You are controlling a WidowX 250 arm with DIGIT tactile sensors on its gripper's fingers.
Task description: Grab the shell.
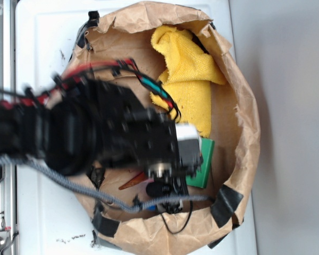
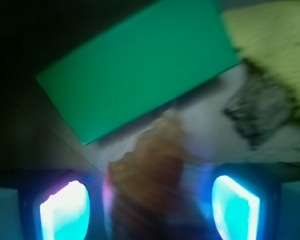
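The shell (image 2: 147, 170) is orange-brown and ribbed. In the wrist view it lies blurred between my two glowing fingers (image 2: 65, 210), with a gap still showing on each side. My gripper (image 2: 150, 202) is open around it. In the exterior view only the shell's thin pointed end (image 1: 132, 182) sticks out from under the arm, and the gripper (image 1: 162, 191) hangs low over it near the front wall of the paper nest.
A green block (image 1: 203, 166) lies just beyond the shell, seen too in the wrist view (image 2: 140, 70). A yellow cloth (image 1: 189, 79) fills the back. The crumpled brown paper wall (image 1: 244, 122), taped at its edges, rings everything.
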